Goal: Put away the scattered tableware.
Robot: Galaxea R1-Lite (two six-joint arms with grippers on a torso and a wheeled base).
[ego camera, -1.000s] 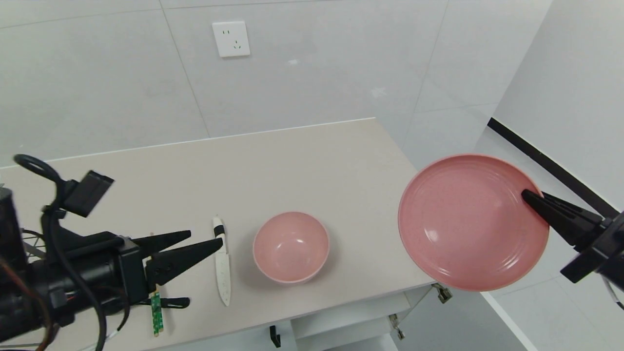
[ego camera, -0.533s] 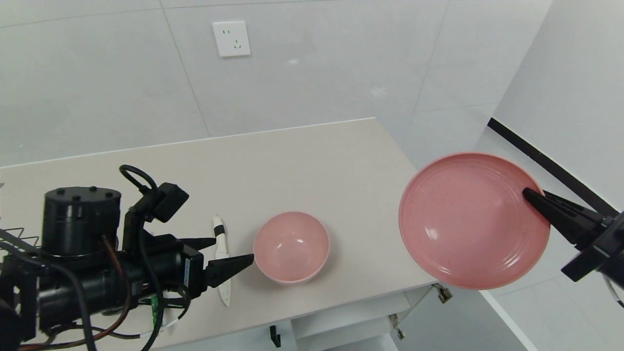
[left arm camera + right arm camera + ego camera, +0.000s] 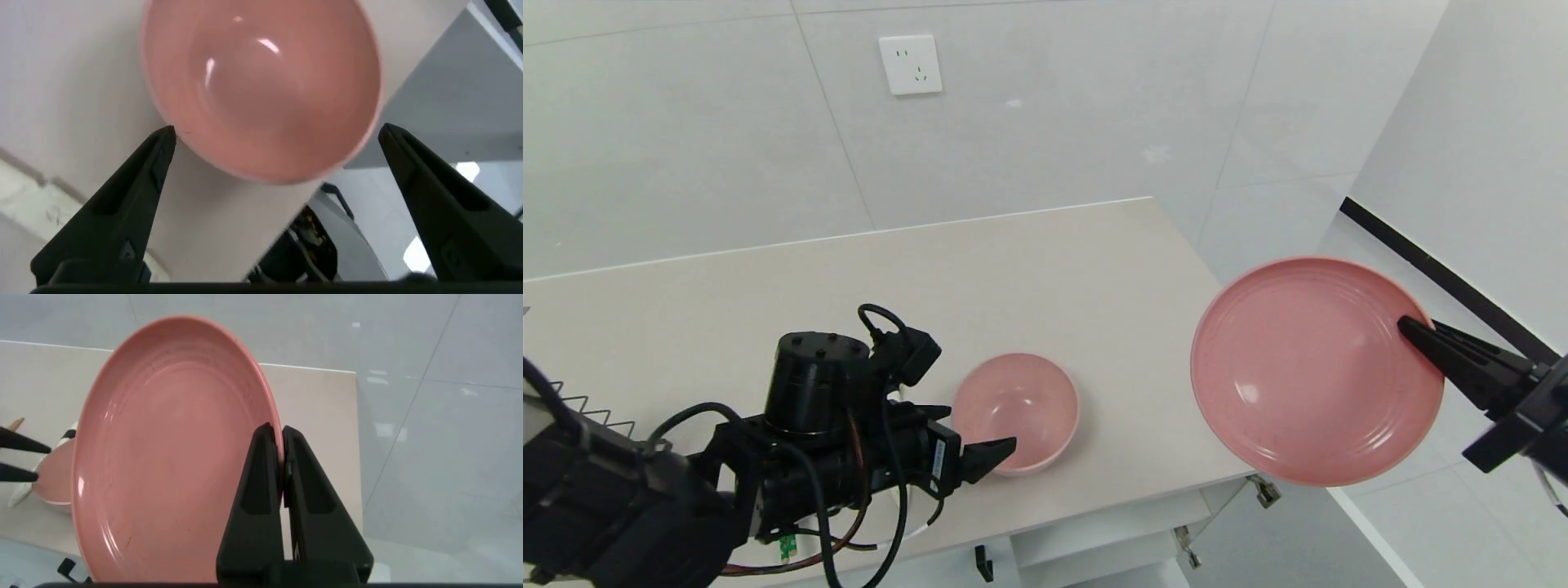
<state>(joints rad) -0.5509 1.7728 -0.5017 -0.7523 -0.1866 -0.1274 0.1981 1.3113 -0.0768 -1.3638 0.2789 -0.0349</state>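
Left gripper [image 3: 980, 426] gapes wide at lower centre; its wrist view shows it flanking the bowl [image 3: 261, 82]. Right gripper [image 3: 1406, 325] pinches the plate [image 3: 1307, 367].

The place is presenting as a bare kitchen-style room. Large pale tiles are covering the wall [image 3: 1054, 122] and the floor [image 3: 1462, 539]. A white wall socket [image 3: 910, 64] is sitting above a plain beige table [image 3: 1013, 261], which is carrying a pink bowl [image 3: 1021, 404]. White cabinet fronts [image 3: 1094, 531] with metal latches [image 3: 1264, 490] are showing under the table's near edge. A black skirting strip [image 3: 1437, 273] is running along the side wall. A pink plate [image 3: 1307, 367] is adding to the tableware on site.
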